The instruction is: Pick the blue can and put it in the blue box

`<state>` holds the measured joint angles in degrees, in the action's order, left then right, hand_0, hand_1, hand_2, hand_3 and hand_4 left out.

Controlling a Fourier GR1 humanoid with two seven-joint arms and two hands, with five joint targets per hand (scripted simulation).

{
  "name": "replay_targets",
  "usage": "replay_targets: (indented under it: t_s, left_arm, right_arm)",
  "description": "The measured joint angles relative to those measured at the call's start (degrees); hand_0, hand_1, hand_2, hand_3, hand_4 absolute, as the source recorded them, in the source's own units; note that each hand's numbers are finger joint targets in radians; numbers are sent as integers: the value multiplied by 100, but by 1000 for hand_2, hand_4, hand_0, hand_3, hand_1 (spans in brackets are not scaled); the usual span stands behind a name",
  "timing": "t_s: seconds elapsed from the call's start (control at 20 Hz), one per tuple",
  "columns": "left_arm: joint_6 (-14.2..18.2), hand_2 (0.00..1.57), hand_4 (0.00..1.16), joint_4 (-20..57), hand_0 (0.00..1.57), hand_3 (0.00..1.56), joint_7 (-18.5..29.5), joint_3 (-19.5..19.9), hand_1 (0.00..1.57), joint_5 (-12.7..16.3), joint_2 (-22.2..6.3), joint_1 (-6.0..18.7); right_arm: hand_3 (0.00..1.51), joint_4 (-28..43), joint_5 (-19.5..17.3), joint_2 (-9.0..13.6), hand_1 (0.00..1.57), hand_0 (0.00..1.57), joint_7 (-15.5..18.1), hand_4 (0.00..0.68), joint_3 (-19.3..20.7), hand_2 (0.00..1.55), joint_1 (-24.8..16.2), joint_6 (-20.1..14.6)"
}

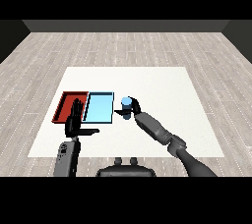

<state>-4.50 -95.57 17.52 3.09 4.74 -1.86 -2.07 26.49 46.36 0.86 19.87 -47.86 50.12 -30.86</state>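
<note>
1. One white desk (pixel 147 85) fills the middle of the frame, lying on a grey plank floor (pixel 123 46).
2. Two trays lie side by side at the centre left of the frame: one red tray (pixel 65 101) and, just to its right, one light blue tray (pixel 100 106).
3. One blue can (pixel 126 103) stands upright just right of the blue tray, near the frame's centre.
4. Two black hands show: one left hand (pixel 75 122) at the lower left, overlapping the trays' near edge, and one right hand (pixel 134 108) at the can.
5. Two grey forearms come in from the lower corners, one per hand.
</note>
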Motion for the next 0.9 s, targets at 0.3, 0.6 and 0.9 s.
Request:
replay_targets:
  t_s: [0.3, 0.6, 0.9]
  left_arm:
    - [33, 0, 0, 10, 0, 0, -270, -193, 0, -118, 37, 219]
    - [273, 0, 0, -91, 0, 0, -673, -749, 0, -408, 131, 441]
    - [755, 0, 0, 71, 0, 0, -971, -1332, 0, -435, 172, 782]
  right_arm:
    - [1410, 1209, -496, 486, 1531, 1531, -136, 578, -2, 1480, -284, -184]
    - [1400, 2749, -884, 1354, 1506, 1506, -377, 582, 54, 1470, -789, -459]
    - [1393, 3876, -1421, 1804, 1502, 1502, -885, 582, 275, 1469, -1085, -673]
